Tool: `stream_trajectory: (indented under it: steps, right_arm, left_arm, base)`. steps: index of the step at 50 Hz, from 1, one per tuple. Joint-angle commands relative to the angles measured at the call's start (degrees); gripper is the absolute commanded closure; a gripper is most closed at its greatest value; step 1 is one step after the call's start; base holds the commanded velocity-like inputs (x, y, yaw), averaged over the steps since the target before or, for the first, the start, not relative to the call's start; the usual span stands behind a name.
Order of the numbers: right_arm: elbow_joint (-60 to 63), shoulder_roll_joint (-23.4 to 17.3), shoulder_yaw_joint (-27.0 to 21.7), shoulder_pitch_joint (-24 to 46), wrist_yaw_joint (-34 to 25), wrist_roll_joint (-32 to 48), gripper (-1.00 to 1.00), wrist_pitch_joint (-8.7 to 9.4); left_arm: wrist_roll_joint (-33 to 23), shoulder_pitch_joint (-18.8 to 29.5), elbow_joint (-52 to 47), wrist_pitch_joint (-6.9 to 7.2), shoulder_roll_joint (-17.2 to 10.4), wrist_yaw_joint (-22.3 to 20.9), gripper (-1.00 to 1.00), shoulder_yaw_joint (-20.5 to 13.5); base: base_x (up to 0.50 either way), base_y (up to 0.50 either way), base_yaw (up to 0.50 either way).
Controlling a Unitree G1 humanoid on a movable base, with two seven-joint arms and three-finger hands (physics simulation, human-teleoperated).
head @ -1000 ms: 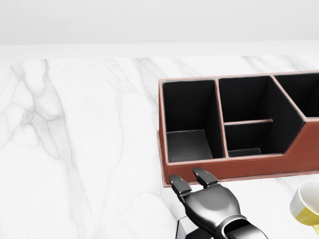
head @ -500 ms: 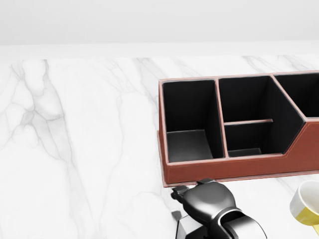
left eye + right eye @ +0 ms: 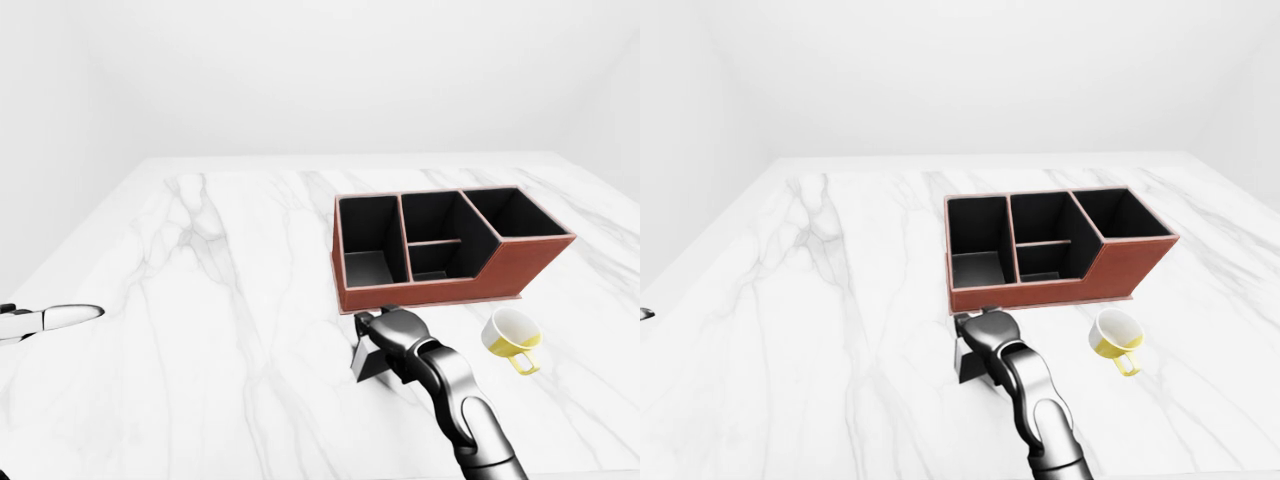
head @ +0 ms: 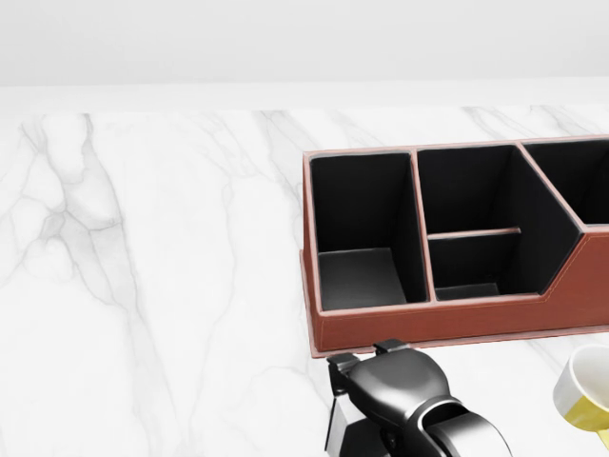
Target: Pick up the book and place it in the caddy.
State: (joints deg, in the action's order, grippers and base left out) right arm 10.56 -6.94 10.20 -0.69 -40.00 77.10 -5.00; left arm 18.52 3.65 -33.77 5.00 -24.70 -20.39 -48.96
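The robot's dark metal right hand (image 3: 392,335) clamps a thin dark book (image 3: 368,362), just below the brown leather caddy (image 3: 440,285). Only the eye views reveal the white left hand (image 3: 60,317), grip indeterminable, and whole yellow-and-white cup (image 3: 1114,337).

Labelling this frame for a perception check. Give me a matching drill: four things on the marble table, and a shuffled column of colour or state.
Things:
1. caddy
2. cup
3. book
4. left hand

Colour or state:
A. yellow outside, white inside, lying tilted on the table
B. dark, under the right hand, whose fingers curl over its top edge
C. reddish brown walls, black compartments with nothing in them
D. pale, at the left edge of the left-eye view, far from everything else

Pairs: 1-C, 2-A, 3-B, 4-D
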Motion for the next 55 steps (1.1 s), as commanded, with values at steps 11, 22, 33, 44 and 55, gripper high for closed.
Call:
stream_trajectory:
  steps: [11, 22, 33, 44, 55]
  right_arm:
    - [3.1, 1.6, -2.0, 6.3, 0.0, -5.9, 1.00, 0.00]
    - [10.6, 2.8, -1.4, 6.6, 0.0, -8.7, 1.00, 0.00]
    - [18.5, 2.6, -3.2, 6.9, 0.0, -12.8, 1.00, 0.00]
    - [26.8, 2.6, -6.0, 11.4, 0.0, -17.7, 1.00, 0.00]
    - [32.4, 0.0, -9.2, 15.2, 0.0, -22.6, 1.00, 0.00]
  left_arm:
    - [0.0, 0.1, 0.1, 0.00, 0.0, 0.2, -1.00, 0.2]
    - [-0.2, 0.0, 0.2, 0.00, 0.2, 0.1, -1.00, 0.3]
    - [-0.1, 0.2, 0.1, 0.00, -0.1, 0.2, -1.00, 0.2]
    - [-0.1, 0.1, 0.0, 0.00, 0.0, 0.0, -1.00, 0.3]
    - [-0.4, 0.0, 0.1, 0.00, 0.2, -0.1, -1.00, 0.5]
  base:
    - [0.00, 0.00, 0.00]
    - [0.00, 0.00, 0.00]
    - [0.00, 0.00, 0.00]
    - [0.00, 0.00, 0.00]
    - [0.00, 0.00, 0.00]
